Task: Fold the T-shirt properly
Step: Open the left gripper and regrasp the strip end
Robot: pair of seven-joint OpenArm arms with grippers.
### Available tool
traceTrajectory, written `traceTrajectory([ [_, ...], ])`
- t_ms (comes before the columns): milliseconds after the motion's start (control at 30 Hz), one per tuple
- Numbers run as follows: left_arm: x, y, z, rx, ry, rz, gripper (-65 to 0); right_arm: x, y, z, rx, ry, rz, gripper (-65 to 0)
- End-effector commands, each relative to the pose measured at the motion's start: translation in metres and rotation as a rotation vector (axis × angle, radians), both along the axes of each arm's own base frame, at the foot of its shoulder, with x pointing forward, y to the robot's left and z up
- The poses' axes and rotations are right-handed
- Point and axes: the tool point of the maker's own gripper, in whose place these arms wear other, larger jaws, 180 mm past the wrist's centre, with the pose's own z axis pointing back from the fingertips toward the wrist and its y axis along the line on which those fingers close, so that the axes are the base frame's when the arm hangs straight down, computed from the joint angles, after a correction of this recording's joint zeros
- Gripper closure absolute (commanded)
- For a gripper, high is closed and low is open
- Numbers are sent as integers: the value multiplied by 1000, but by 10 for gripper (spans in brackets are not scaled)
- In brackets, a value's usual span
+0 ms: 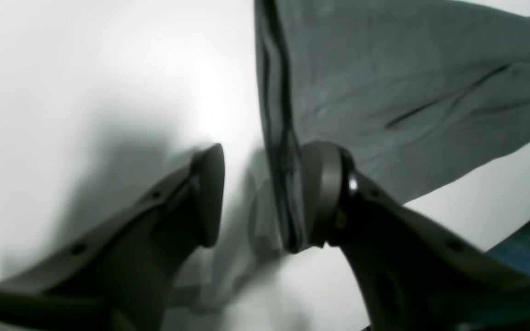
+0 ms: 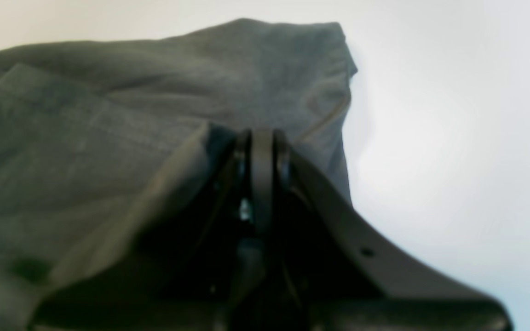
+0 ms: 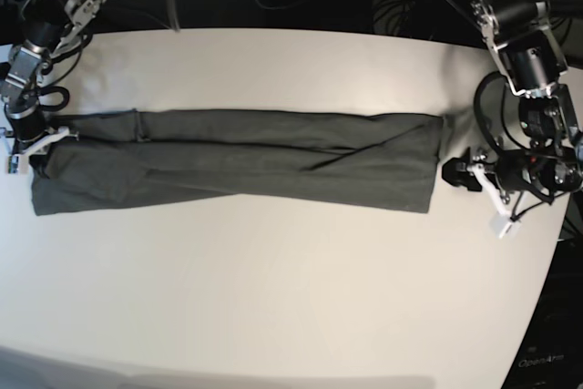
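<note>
**A:** Where do you see the T-shirt [image 3: 237,159] now?

**B:** You see it lying on the white table [image 3: 291,289] as one long dark grey band; it runs across the table from one arm to the other; in the base view the long sides are folded in toward the middle, and some creases run along its length; the end on that view's left is about as wide as the end on its right.

**A:** And your left gripper [image 1: 262,195]?

**B:** Look at the left wrist view; the two fingers stand apart, with bare table showing between them; the folded edge of the T-shirt [image 1: 384,101] hangs or lies just beside one pad [image 1: 322,193], touching it or almost touching, I cannot tell which; the other pad is clear of the cloth; nothing is pinched between them. In the base view this gripper [image 3: 460,173] sits just off the short end of the cloth.

**A:** And the right gripper [image 2: 262,142]?

**B:** In the right wrist view you see the fingers pressed together; the T-shirt [image 2: 108,138] lies around and against them, and one fold comes up to the tips; the picture is blurred there, so whether cloth is caught between the pads, I cannot tell. In the base view this gripper [image 3: 36,138] is at the other short end, at the upper corner of the cloth.
</note>
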Motion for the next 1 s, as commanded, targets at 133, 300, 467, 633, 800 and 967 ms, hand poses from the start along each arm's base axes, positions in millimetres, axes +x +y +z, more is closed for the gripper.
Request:
traceTrajectory([
  [133,5,-2,1,-30,7,4,-270,-31,8,-39,-17,226,42,-3],
  [300,-8,-4,-18,-62,83,16,-270,-31,8,-39,-17,226,42,-3],
  [467,-11,-5,-26,-82,99,31,-270,-31,8,-39,-17,226,42,-3],
  [633,-11,-6,-25,-83,104,26,-270,-31,8,-39,-17,226,42,-4],
  [800,-13,-7,-25,-89,111,24,-270,-31,8,-39,-17,226,42,-4],
  [967,-11,-3,-23,-86,104,30,-270,-31,8,-39,-17,226,42,-4],
])
